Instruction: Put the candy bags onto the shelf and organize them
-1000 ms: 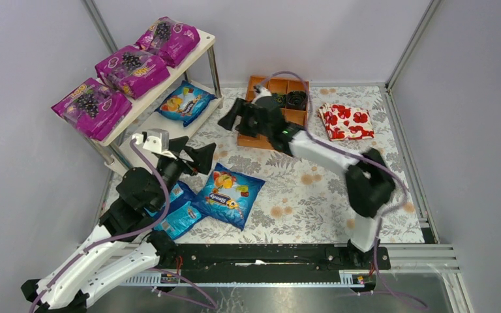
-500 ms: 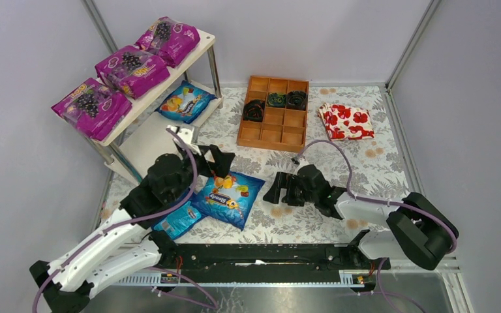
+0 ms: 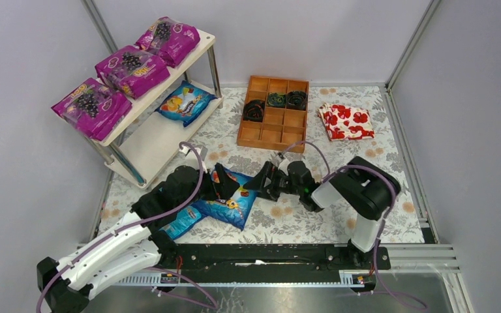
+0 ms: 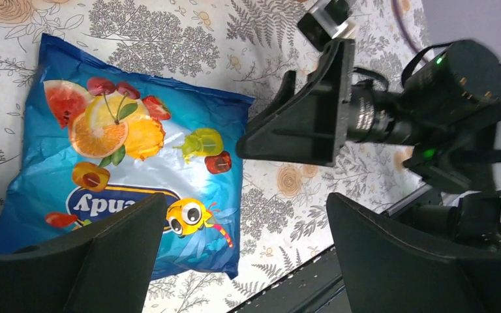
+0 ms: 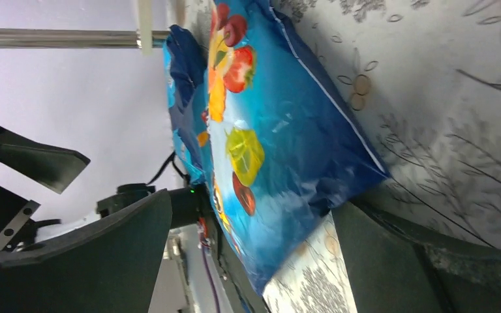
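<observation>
Three magenta-purple candy bags [image 3: 132,68] lie on the shelf's top board [image 3: 202,45], and one blue bag [image 3: 184,102] lies on its lower board. Two more blue candy bags lie on the table: one [image 3: 235,201] in the near middle, one [image 3: 179,220] partly under my left arm. My left gripper [image 3: 225,182] is open and empty above the middle bag [image 4: 124,163]. My right gripper [image 3: 261,184] is open and low at that bag's right edge. In the right wrist view the bag's edge [image 5: 280,150] lies between the open jaws.
An orange-brown compartment tray [image 3: 275,134] stands at the back middle, with dark coils [image 3: 275,101] in its far cells. A folded white cloth with red flowers [image 3: 346,122] lies to its right. The shelf's metal legs [image 3: 125,171] stand near my left arm.
My right gripper came from the tray down to the near middle, then left to the blue bag's edge. My left gripper moved from beside the shelf to over the same bag.
</observation>
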{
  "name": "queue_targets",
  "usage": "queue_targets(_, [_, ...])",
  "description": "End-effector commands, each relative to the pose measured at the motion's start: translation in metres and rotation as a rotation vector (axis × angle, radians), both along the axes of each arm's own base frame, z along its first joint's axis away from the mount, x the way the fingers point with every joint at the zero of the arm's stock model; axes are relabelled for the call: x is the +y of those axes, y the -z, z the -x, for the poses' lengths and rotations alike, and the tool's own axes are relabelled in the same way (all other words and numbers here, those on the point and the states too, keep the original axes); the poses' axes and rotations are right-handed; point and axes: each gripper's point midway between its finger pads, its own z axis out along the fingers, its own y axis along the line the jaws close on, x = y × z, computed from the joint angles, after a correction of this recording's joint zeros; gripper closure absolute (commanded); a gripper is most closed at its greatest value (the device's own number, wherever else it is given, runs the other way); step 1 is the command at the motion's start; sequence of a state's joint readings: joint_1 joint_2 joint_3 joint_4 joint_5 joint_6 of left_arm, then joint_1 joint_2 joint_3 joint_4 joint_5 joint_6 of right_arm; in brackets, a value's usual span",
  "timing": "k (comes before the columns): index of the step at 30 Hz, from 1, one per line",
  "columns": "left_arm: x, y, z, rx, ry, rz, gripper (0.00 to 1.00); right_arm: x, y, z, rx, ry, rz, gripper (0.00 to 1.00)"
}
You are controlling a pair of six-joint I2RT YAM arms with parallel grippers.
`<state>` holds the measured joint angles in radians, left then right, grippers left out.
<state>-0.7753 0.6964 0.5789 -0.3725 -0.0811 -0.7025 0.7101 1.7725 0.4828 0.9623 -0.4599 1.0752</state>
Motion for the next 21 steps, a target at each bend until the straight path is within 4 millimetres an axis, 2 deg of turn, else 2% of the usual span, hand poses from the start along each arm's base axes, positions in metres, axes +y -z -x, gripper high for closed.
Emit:
queue_targets(1, [-0.008,-0.022,-0.01,-0.018,-0.031,0.068,0.03,0.024,0.0,-0.002,0.054,0.111,-0.114,0.0])
queue_targets(6, [-0.02,-0.035,-0.02,-0.042,-0.005,0.062,0.03,0.015,0.03,-0.01,0.019,0.303,-0.006,0.05])
queue_targets(8, [-0.023,-0.038,-0.023,-0.051,-0.003,0.061,0.03,0.007,0.037,-0.016,0.0,0.345,0.059,0.16])
queue_targets(14, [-0.024,-0.039,-0.025,-0.062,-0.007,0.077,0.03,-0.012,0.034,-0.028,-0.121,0.397,0.148,0.39])
queue_targets(18, [-0.021,-0.039,-0.025,-0.068,-0.012,0.067,0.03,-0.002,0.021,-0.026,-0.216,0.318,0.127,0.44])
queue_targets(21, [-0.02,-0.039,-0.025,-0.073,-0.013,0.06,0.03,0.006,0.021,-0.026,-0.212,0.293,0.115,0.49])
